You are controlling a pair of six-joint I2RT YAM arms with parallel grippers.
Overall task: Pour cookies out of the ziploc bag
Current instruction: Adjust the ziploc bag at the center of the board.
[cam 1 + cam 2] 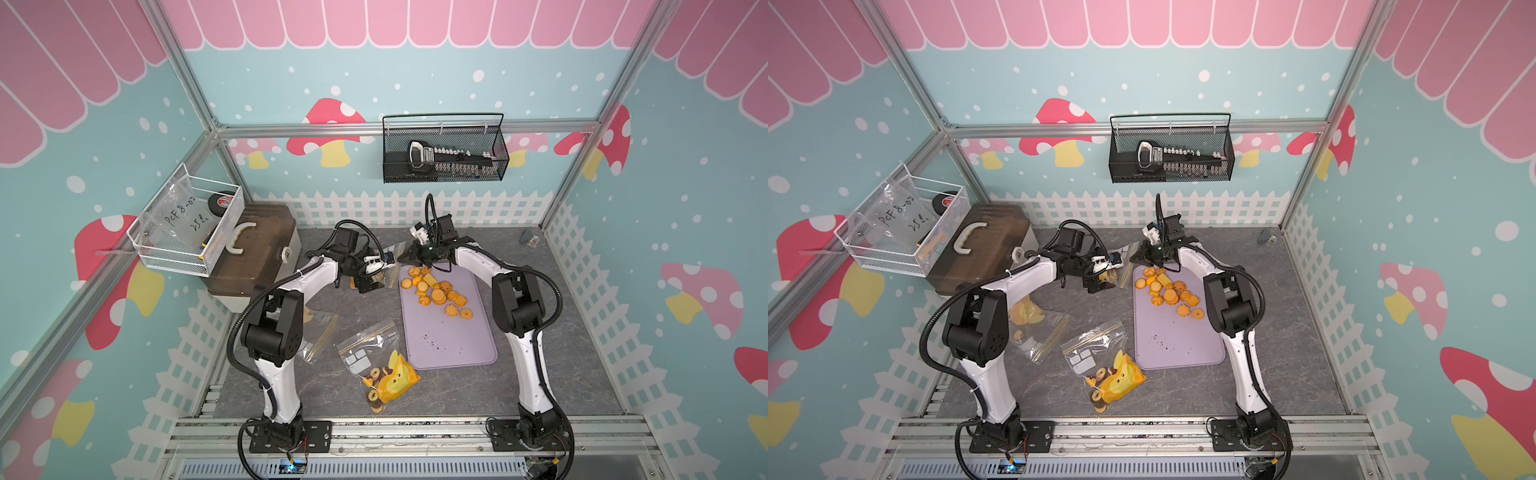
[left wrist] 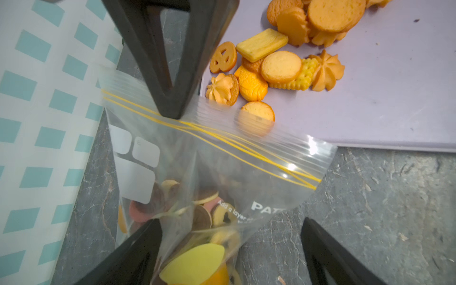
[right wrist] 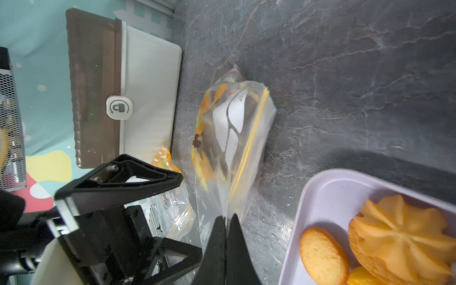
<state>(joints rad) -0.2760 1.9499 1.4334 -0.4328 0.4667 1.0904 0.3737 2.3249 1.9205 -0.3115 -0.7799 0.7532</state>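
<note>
While the right hand is clenched on the zip edge of the ziploc bag, the pour from this bag isn't done, by my read. The ring cookies, brown, pink and yellow, sit in its lower end, and none are visible at the mouth.

Left hand is released with jaws wide. The bag's loaded end is between them, with one finger against the plastic and the other clear of it.

Bag position: in both top views it's held at the 11 o'clock corner of the lavender tray, between the two hands. In the left wrist view its zip lip overlaps the tray edge.

Done so far:
- The orange cookies are piled on the tray's 12 o'clock half: rounds, flower-edged ones and one rectangular.
- The 6 o'clock half is bare apart from dark crumbs.

Left to do, as I judge it: tip the held bag so the rings slide onto the tray.

Other containers on the worktop:
- The second bag, at the tray's 7 o'clock, holds ring cookies plus a yellow-orange piece. Can't tell if the zip is shut.
- The third bag, at 9 o'clock and partly under the left arm, has a few orange pieces inside.
- The brown-lidded box, at 10 o'clock, is shut and its contents are hidden.

Can't tell if those two bags are in scope.
</note>
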